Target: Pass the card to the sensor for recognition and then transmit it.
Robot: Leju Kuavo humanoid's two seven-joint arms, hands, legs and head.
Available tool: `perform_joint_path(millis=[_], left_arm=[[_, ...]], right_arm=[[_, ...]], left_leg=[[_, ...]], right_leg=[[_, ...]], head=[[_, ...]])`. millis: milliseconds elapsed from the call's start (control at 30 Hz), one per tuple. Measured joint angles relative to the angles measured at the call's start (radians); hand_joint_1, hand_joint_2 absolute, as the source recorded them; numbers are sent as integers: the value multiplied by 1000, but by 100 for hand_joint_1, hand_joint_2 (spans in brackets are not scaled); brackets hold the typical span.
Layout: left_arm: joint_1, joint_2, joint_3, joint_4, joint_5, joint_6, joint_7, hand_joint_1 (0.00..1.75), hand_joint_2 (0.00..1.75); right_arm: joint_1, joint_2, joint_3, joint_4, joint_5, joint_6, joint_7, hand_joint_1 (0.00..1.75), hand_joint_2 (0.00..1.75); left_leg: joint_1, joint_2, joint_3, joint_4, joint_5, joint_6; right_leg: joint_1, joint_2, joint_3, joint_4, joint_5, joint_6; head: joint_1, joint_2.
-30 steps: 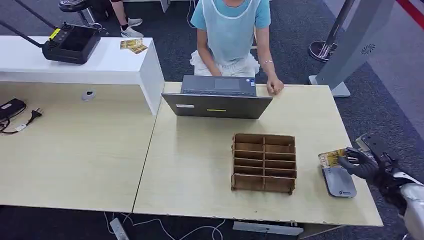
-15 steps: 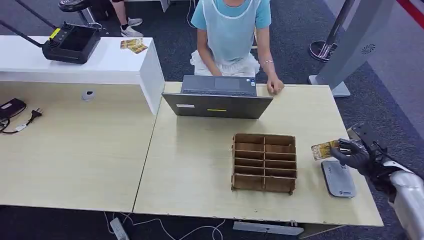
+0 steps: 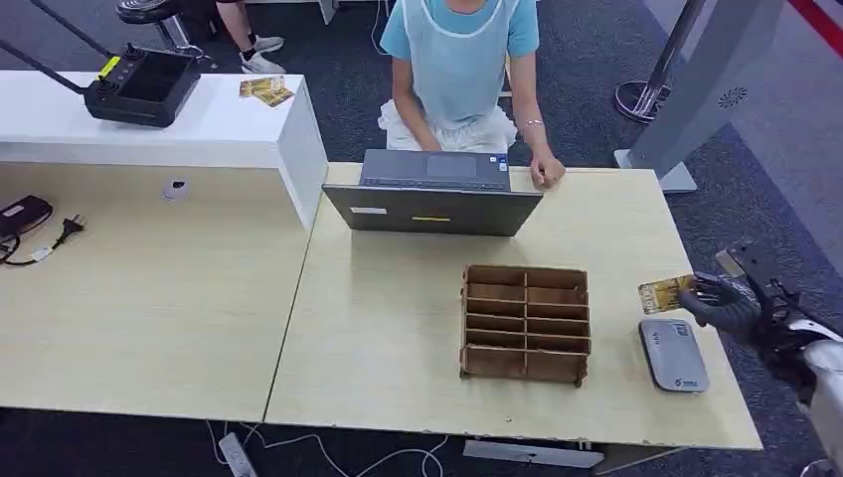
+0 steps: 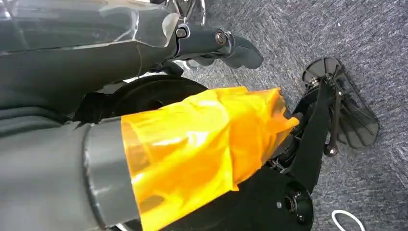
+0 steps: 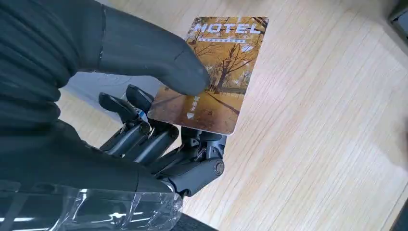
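My right hand (image 3: 724,303) holds a yellow hotel card (image 3: 664,293) above the light wooden table (image 3: 398,328), near its right edge. In the right wrist view the thumb (image 5: 159,62) presses the card (image 5: 216,82) onto the dark fingers (image 5: 159,139) beneath it. The grey card sensor (image 3: 673,354) lies flat on the table, just nearer me than the card and clear of it. A wooden slotted organizer (image 3: 525,322) stands left of the card. The left wrist view looks down at carpet, with my left hand's fingers (image 4: 231,45) open and nothing in them.
A person in a light blue top (image 3: 459,60) sits behind an open laptop (image 3: 432,194) at the table's far side, one hand (image 3: 545,171) on the tabletop. A white counter (image 3: 159,124) with a black device (image 3: 139,87) and cards (image 3: 265,89) stands far left.
My right hand first carried the card from over the sensor away from me and left, then shifted it right. The sensor now lies uncovered.
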Motion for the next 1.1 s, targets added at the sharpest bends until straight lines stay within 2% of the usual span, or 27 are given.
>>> perform_joint_path(millis=[200, 1100], left_arm=[[0, 1, 0, 0, 0, -1, -3, 0, 0], [1, -5, -1, 0, 3, 0, -1, 0, 0]], right_arm=[[19, -19, -2, -16, -8, -1, 2, 175, 175], [52, -28, -3, -28, -1, -20, 9, 175, 175]], left_leg=[[0, 0, 0, 0, 0, 0], [0, 0, 0, 0, 0, 0]], right_leg=[[0, 0, 0, 0, 0, 0], [0, 0, 0, 0, 0, 0]], head=[[0, 0], [0, 0]])
